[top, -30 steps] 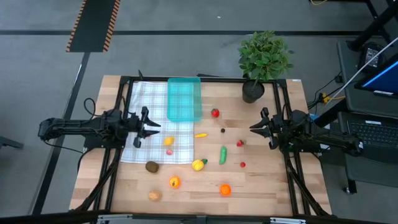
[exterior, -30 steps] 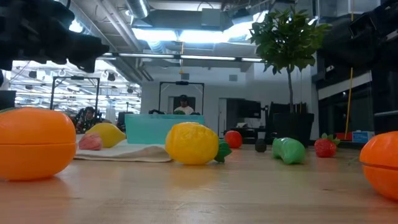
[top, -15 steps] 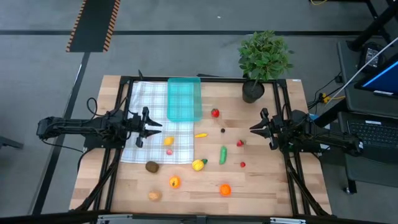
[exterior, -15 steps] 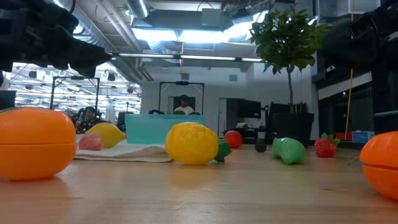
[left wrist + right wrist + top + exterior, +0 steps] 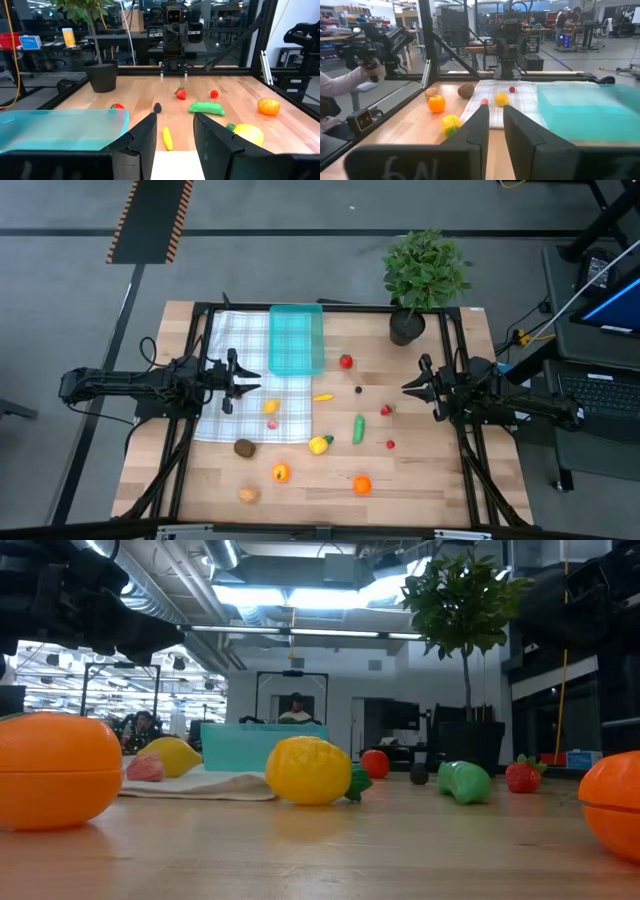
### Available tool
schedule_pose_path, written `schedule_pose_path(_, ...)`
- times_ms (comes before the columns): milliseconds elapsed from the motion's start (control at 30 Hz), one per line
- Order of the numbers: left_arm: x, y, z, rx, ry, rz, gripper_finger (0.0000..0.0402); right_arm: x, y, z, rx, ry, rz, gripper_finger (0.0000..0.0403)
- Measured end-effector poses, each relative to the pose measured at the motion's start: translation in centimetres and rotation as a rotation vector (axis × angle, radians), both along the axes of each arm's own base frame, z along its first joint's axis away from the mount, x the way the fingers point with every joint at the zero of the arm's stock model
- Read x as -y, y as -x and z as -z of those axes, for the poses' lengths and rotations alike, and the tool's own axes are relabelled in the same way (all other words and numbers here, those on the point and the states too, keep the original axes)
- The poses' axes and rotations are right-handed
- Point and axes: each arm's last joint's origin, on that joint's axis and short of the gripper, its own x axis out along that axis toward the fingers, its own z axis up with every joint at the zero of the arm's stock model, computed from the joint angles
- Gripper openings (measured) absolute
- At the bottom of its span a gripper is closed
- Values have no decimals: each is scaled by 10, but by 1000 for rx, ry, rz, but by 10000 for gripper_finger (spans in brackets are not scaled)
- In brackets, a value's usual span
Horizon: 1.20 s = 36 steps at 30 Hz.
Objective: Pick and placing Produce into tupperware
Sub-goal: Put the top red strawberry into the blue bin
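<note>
Your wooden table [image 5: 430,480] fills the high view: the tupperware [image 5: 296,339] sits upper centre, produce [image 5: 320,444] scattered below it. Left gripper [image 5: 243,381], centre-left over the checked cloth [image 5: 232,340], is partly open, holding nothing. Right gripper [image 5: 408,387], centre-right, has its fingers narrowly apart, empty. In your low view, a yellow piece [image 5: 308,771] sits centre.

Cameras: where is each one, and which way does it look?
High: overhead, looking down at table, both arms.
Low: table height, looking across at fruit; arms dark above.
Left wrist: past left gripper toward pepper, right arm.
Right wrist: past right gripper toward tupperware, left arm.
Shared: tupperware shows in all four views.
</note>
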Motion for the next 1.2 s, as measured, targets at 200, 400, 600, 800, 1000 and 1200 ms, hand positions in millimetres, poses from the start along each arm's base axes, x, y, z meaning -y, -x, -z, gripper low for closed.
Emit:
schedule_pose_path(200, 0, -2, 6, -61, 54, -3, 94, 0, 0, 0, -13, -85, -15, 60)
schedule_pose_path(400, -1, -6, 11, -103, 66, -22, 50, 2, -2, 2, -35, -96, 38, 60)
schedule_pose_path(600, -2, -9, 9, -78, 61, -21, 20, 5, -8, 9, -113, -106, 115, 60)
schedule_pose_path(800, -2, -9, 8, -75, 40, -21, 5, 7, -15, 4, -101, -42, 120, 60)
schedule_pose_path(1000, -2, -9, 7, -62, 41, -21, 3, 7, -28, -20, -125, 12, 95, 60)
schedule_pose_path(1200, -2, -9, 7, -63, 42, -21, 20, 7, -43, -32, -173, 4, 86, 60)
